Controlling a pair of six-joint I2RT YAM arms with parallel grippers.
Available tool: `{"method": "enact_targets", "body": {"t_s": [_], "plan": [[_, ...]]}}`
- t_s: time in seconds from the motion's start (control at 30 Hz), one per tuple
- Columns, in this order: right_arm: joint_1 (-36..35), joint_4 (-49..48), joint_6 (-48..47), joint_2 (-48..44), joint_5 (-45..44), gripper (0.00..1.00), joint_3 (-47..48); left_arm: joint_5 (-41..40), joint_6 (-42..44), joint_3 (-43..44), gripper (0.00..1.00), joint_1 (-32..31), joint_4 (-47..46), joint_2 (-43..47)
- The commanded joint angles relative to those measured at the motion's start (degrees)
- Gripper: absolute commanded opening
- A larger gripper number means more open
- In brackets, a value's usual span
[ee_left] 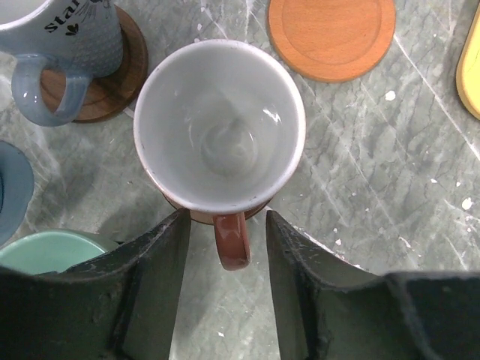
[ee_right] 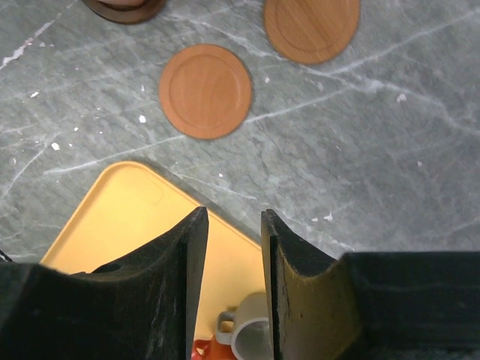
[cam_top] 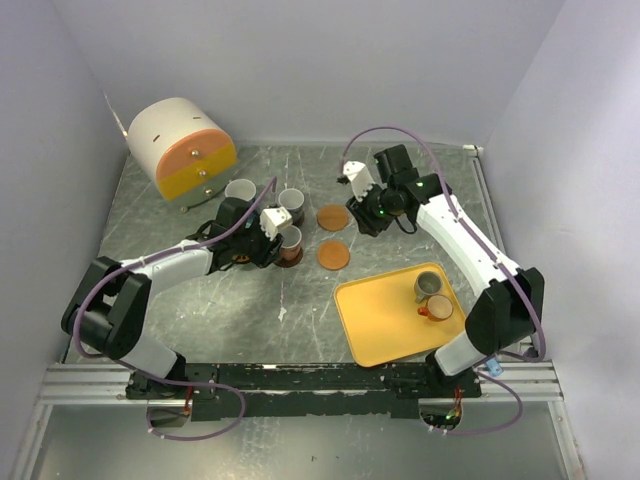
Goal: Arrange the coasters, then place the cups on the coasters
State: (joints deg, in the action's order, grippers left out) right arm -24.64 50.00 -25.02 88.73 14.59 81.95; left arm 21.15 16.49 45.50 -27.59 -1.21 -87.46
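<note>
Left of centre, the reddish ceramic mug [ee_left: 219, 124] stands upright on a dark round coaster [cam_top: 289, 259], its looped handle pointing left between the left gripper's [ee_left: 227, 217] spread jaws; the right gripper [ee_right: 229, 219] gapes, empty.

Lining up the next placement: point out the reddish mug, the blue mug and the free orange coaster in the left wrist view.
reddish mug [ee_left: 220, 131], left wrist view, its white inner floor.
blue mug [ee_left: 79, 37], left wrist view, its lettered side wall.
orange coaster [ee_left: 331, 30], left wrist view, its flat top face.
</note>
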Motion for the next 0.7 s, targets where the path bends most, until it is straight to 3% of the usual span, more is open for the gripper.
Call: {"method": "enact_targets", "body": {"t_s": [0.0,0.13,0.23,0.27,0.33,0.67], "plan": [[4.39,-1.0,1.26,-3.35,0.43,0.35,-2.29,1.7,1.5,2.04,0.59,0.73,0.87,2.84],[7.63,-1.72,1.62,-6.83,-2.17,0.36,-6.48,3.96,3.34,3.89,0.65,2.02,4.36,4.19],[9.25,-1.51,1.7,-9.03,-3.91,0.37,-9.22,6.8,5.66,4.98,0.81,3.58,7.38,5.37],[9.6,-1.28,1.68,-9.71,-4.56,0.37,-9.99,7.54,6.97,5.44,0.91,3.98,9.0,5.67],[10.13,-1.12,1.74,-11.19,-6.69,0.37,-11.25,8.43,9.16,6.58,0.98,4.64,12.42,6.23],[13.92,-0.85,0.04,-17.24,-14.41,0.39,-15.42,6.56,13.33,8.56,1.0,8.71,18.27,13.04]]}}
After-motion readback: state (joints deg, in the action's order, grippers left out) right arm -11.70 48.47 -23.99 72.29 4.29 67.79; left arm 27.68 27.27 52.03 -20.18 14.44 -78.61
